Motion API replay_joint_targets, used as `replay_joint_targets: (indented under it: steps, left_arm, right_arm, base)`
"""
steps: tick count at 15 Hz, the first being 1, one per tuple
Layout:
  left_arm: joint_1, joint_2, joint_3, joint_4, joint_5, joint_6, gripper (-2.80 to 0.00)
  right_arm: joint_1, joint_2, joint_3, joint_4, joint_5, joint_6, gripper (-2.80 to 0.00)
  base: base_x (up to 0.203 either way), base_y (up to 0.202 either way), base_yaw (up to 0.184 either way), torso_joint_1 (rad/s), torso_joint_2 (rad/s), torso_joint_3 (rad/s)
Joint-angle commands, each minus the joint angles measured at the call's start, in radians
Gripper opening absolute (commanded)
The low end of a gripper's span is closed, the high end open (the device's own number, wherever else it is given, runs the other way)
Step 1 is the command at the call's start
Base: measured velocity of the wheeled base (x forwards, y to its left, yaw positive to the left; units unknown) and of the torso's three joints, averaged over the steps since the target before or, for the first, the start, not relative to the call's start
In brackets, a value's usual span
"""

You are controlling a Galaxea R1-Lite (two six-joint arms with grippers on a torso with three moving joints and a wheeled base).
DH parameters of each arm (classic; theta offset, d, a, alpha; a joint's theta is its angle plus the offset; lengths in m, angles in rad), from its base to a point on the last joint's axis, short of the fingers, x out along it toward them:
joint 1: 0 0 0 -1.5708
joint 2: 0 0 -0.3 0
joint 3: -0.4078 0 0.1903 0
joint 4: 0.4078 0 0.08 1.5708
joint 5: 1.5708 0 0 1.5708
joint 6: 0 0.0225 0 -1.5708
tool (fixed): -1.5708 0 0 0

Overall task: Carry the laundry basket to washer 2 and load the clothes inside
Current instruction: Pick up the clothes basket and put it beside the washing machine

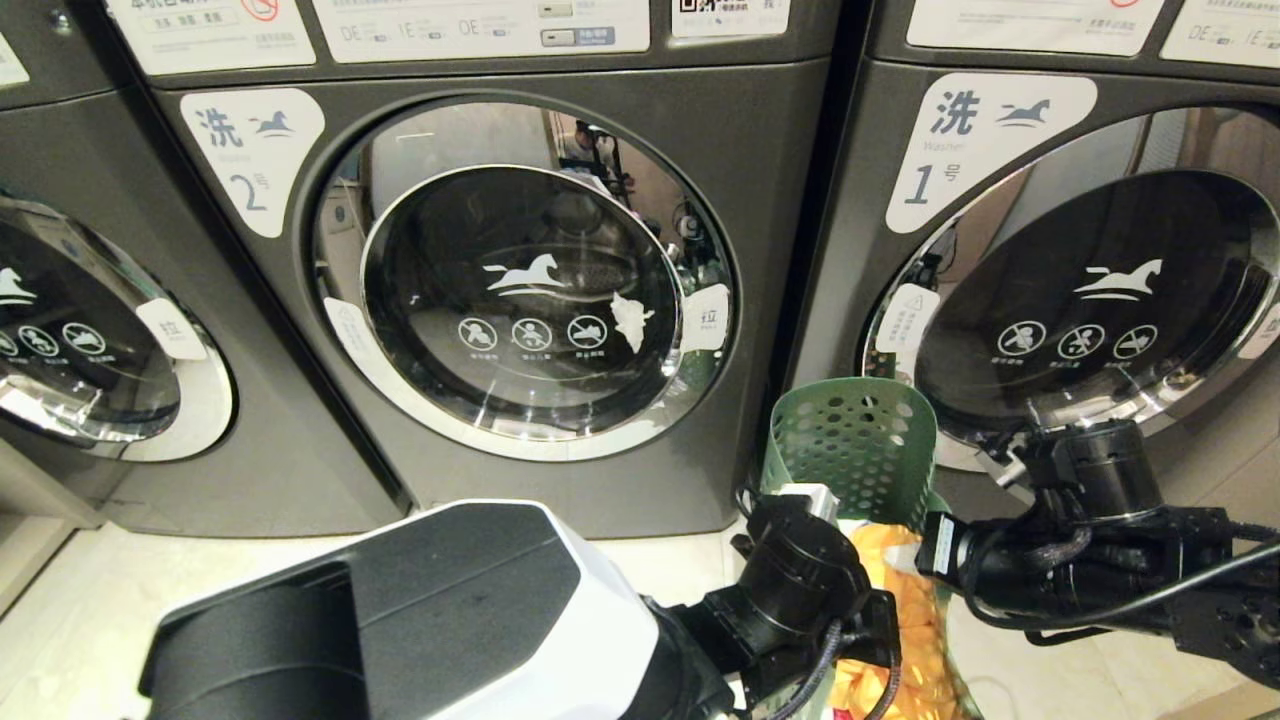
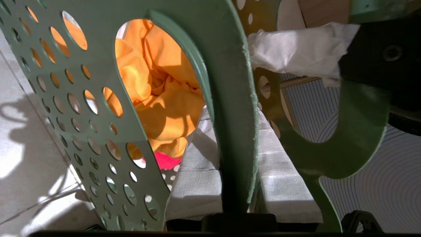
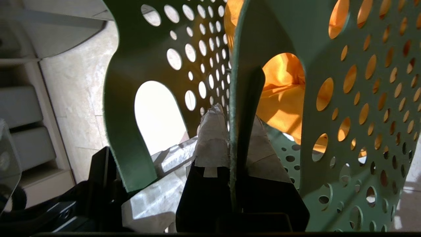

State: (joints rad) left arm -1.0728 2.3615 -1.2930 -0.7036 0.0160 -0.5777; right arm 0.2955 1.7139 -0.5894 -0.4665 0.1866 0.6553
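The laundry basket [image 1: 850, 450], clothes [image 2: 158, 98] inside, hangs clamped by left pincer [image 2: 236, 184] and right pincer [image 3: 235, 144] near still-shut washer 2 [image 1: 520, 280]; loading remains.

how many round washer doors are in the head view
3: washer 2's door in the middle, washer 1's door at right, partly behind the basket and an arm, and a third door cut off at left. More may lie outside the frame.

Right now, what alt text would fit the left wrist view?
Left gripper shut on the rim of the green perforated laundry basket, its white-padded fingers either side. Mustard-yellow clothes and a pink-red scrap show through the handle cut-out.
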Motion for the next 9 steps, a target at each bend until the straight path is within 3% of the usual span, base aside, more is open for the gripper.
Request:
replay_joint_targets:
  steps: [1,9]
  left_arm:
    - [-0.001,0.043,-0.029,0.000,-0.001,-0.002,-2.80]
    - [-0.003,0.123,-0.163,0.102,-0.001,-0.004,-2.80]
  right_arm:
    - [-0.019,0.067,0.004,-0.018,0.002,0.004,-2.80]
    - [-0.075,0.172,-0.029,-0.041,0.002,0.001,-2.80]
  base:
    - [0.000,0.000,0.000,0.001,0.00,-0.202]
    - [0.000,0.000,0.000,0.005,0.00,-0.196]
